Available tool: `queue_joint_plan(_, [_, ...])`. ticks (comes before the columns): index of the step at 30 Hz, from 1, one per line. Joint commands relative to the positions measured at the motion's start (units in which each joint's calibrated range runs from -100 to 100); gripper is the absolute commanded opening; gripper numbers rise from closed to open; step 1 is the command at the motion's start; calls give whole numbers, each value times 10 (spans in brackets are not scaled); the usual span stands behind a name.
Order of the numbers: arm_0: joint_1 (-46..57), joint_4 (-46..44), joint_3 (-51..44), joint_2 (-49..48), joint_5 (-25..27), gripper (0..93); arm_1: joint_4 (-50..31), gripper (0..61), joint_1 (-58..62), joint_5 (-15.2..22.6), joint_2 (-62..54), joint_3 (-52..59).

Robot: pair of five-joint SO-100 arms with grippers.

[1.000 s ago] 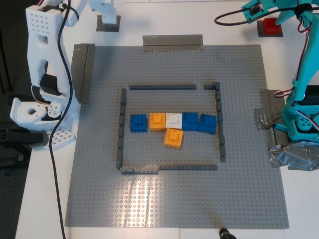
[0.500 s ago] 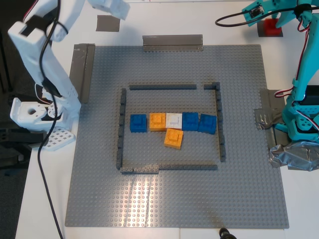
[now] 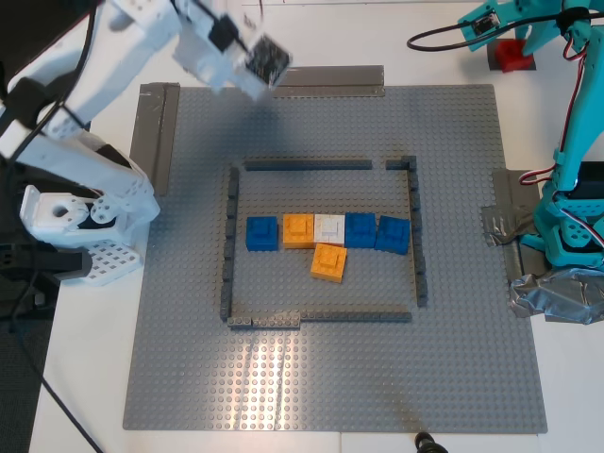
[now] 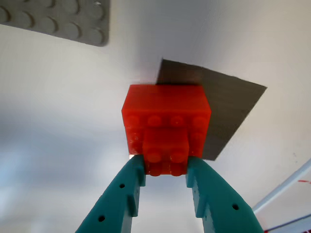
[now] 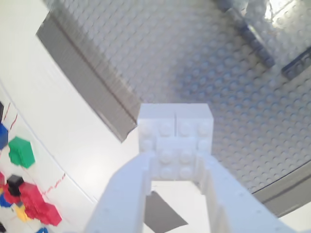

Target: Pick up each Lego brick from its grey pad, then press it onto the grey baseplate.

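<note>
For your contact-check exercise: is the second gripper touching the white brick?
Touching: in the second wrist view, my second gripper has both fingers pressed against the white brick's sides.

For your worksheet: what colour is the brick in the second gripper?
White brick, clearest in the second wrist view.

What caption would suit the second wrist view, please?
My second hand carries the white brick above the grey baseplate.

Non-task items. Three blue bricks (image 3: 262,233) (image 3: 360,229) (image 3: 393,234) share a row with one orange brick (image 3: 298,229); a second orange brick (image 3: 329,261) lies at that brick's 5 o'clock. Grey tape strips (image 3: 327,80) (image 3: 157,132) edge the plate; crumpled tape (image 3: 557,293) lies at 3 o'clock.
</note>
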Motion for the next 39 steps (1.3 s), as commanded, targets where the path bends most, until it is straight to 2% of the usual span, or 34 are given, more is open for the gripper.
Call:
queue_joint_plan(1, [-20, 33, -20, -82, 3, 0, 46, 1, 82, -11, -47, 8])
queue_joint_plan(7, [-44, 80, -20, -119, 0, 0, 64, 1, 171, -39, -28, 11])
queue_joint_plan(14, [-76, 166, -20, -171, 4, 0, 22, 1, 251, -56, 49, -17])
queue_joint_plan(28, [-175, 166, 23, -299, 11, 0, -106, 1, 304, -56, 154, -61])
queue_joint_plan(39, [-290, 166, 78, -372, 7, 0, -152, 1, 341, -59, 190, -48])
